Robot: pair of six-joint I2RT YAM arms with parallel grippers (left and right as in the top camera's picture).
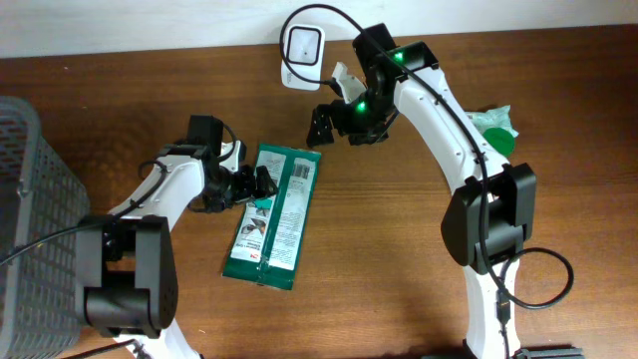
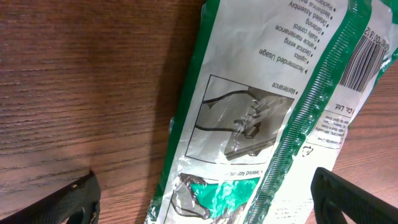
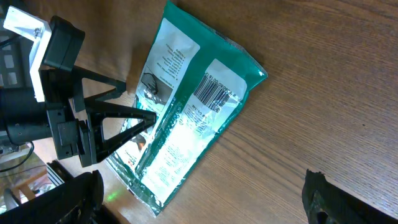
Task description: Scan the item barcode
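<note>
A green and white packet (image 1: pixel 271 214) lies flat on the wooden table, its barcode (image 1: pixel 301 172) facing up at the far end. The barcode also shows in the right wrist view (image 3: pixel 214 92) and at the edge of the left wrist view (image 2: pixel 367 56). My left gripper (image 1: pixel 257 185) is open and low over the packet's left edge, with the packet (image 2: pixel 261 124) between its spread fingers (image 2: pixel 68 202). Open and empty, my right gripper (image 1: pixel 334 110) hovers above the table just beyond the packet's far end. A white scanner (image 1: pixel 302 45) stands at the back.
A grey mesh basket (image 1: pixel 25 199) stands at the left edge. Beside the right arm at the right lies a green object (image 1: pixel 495 130). A small green light spot (image 3: pixel 112 196) falls on the table by the packet's near end.
</note>
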